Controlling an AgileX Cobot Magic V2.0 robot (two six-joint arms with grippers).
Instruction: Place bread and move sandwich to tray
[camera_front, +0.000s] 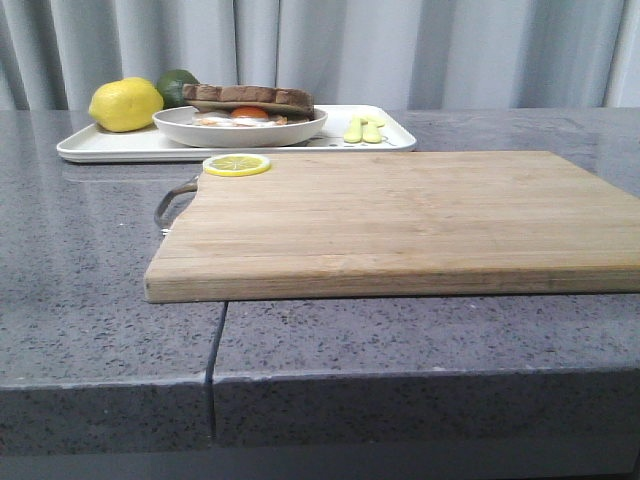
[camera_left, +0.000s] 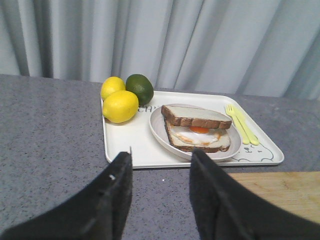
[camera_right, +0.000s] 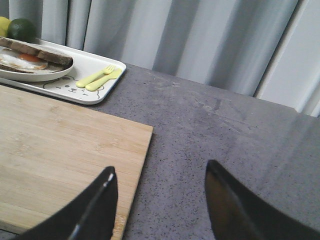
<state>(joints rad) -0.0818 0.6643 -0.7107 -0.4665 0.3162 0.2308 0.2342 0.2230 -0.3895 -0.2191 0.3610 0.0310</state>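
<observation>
The sandwich (camera_front: 248, 97) (camera_left: 197, 127) sits in a round white plate (camera_front: 240, 130) (camera_left: 160, 132) on the white tray (camera_front: 110, 145) (camera_left: 125, 142) at the back left. Its top slice of bread (camera_left: 195, 114) lies over the fried egg with orange yolk. My left gripper (camera_left: 161, 155) is open and empty above the grey counter, well short of the tray's near rim. My right gripper (camera_right: 160, 172) is open and empty over the right edge of the wooden cutting board (camera_right: 60, 135). The sandwich (camera_right: 30, 57) and tray (camera_right: 50, 86) lie far off from it. Neither gripper shows in the front view.
The cutting board (camera_front: 400, 220) fills the middle of the counter, with a lemon slice (camera_front: 237, 165) at its far left corner and a metal handle (camera_front: 172, 205). On the tray are two lemons (camera_left: 120, 106), a lime (camera_left: 140, 87) and a yellow fork and spoon (camera_left: 241, 125). Curtains hang behind.
</observation>
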